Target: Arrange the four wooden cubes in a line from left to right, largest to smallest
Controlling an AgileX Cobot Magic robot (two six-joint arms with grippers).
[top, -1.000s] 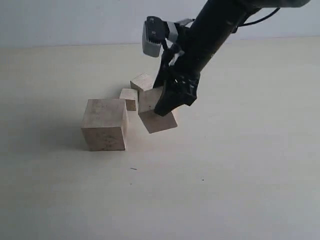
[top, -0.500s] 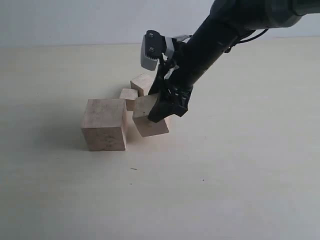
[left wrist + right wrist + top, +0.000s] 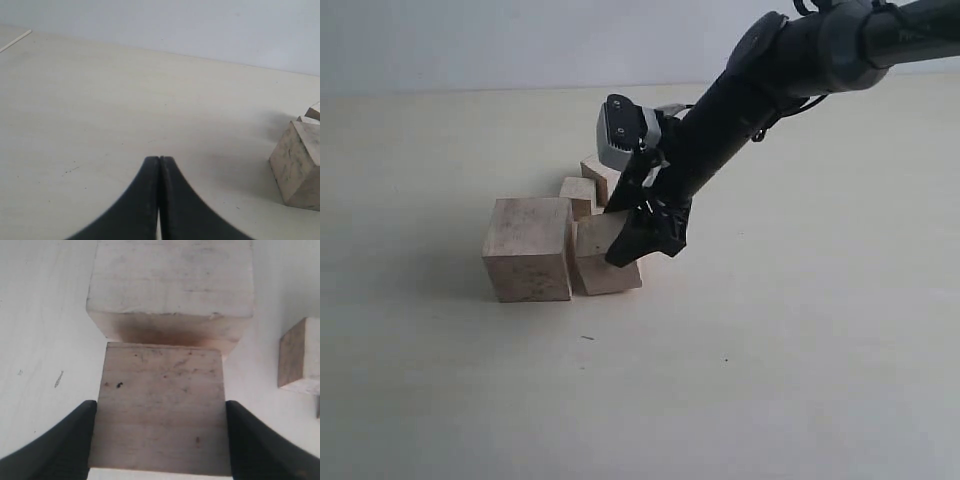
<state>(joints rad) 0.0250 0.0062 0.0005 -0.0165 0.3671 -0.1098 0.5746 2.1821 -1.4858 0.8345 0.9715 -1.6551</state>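
Observation:
The largest wooden cube (image 3: 528, 248) stands on the table. Right beside it, on its right, sits the second-largest cube (image 3: 602, 260), and my right gripper (image 3: 638, 232) is shut on it from above. In the right wrist view this held cube (image 3: 162, 412) fills the space between the black fingers (image 3: 65, 440), with the largest cube (image 3: 170, 287) just beyond it. Two smaller cubes lie behind: one (image 3: 578, 193) close to the big cube, the other (image 3: 600, 170) partly hidden by the arm. My left gripper (image 3: 159, 160) is shut and empty, well away from the largest cube (image 3: 300, 170).
The pale table surface (image 3: 770, 380) stretches all around the cubes. A light wall (image 3: 470, 40) runs along the back edge. The right arm (image 3: 760, 90) slants down from the upper right over the cubes.
The right gripper has carried the second-largest cube down and to the left, from a tilted hold in the air to a still slightly tilted hold just at the table beside the largest cube.

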